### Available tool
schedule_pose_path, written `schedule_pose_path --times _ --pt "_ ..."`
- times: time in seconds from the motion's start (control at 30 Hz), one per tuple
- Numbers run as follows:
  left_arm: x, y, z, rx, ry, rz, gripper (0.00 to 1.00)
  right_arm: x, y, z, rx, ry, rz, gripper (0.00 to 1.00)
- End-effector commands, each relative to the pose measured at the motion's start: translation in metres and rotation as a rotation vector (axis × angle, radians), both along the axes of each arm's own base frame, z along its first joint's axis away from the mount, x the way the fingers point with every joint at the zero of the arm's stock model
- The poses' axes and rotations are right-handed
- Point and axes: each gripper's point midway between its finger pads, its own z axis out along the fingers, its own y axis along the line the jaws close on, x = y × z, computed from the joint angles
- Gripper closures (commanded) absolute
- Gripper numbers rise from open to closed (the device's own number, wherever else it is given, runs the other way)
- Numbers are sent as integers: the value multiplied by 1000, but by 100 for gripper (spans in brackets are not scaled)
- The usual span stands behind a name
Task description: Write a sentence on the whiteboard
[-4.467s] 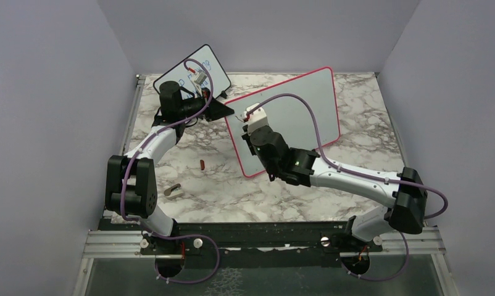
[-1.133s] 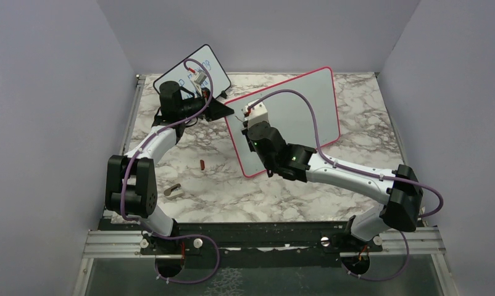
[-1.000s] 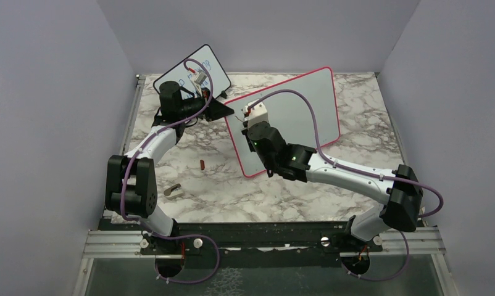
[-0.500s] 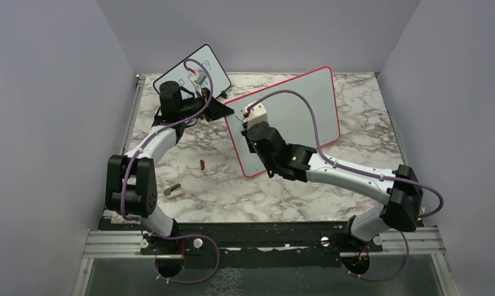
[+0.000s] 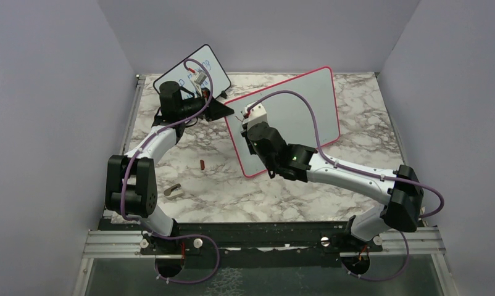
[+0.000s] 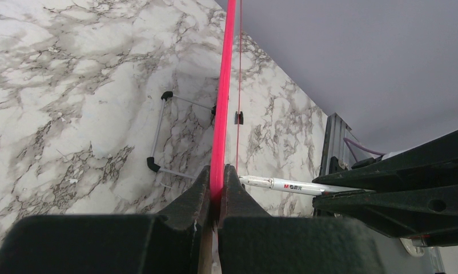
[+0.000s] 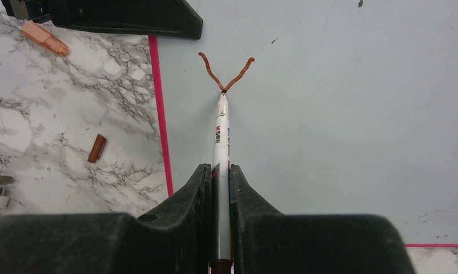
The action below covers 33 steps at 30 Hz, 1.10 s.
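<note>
Pinching the marker [image 7: 221, 137] tight, your right fingers [image 7: 204, 181] rest its tip on the whiteboard [image 7: 341, 114], at the foot of a brownish-red V stroke [image 7: 225, 71] near the left frame. Your left fingers [image 6: 199, 187] clamp the board's pink edge above the tabletop [image 6: 72, 114].

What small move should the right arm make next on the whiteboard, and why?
Probably drag the marker tip straight back toward the right claw, drawing a stem: only a brownish V is on the whiteboard, the tip sits at its junction, and the left claw clamps the pink frame.
</note>
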Motion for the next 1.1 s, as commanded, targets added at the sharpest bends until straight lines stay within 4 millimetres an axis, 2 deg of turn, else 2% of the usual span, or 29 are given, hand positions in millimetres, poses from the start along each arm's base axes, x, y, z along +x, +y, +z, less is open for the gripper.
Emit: schedule_pose_path --times 0.0,0.4,1.07 --pt "-5 -7 -9 10 19 -36 100 -2 -1 -1 0 25 9 99" --pt "-5 -7 -9 9 20 -37 100 2 -6 -6 -21 24 -29 99" --pt "-5 -7 -9 9 21 -36 100 -11 -17 -25 -66 122 -37 99"
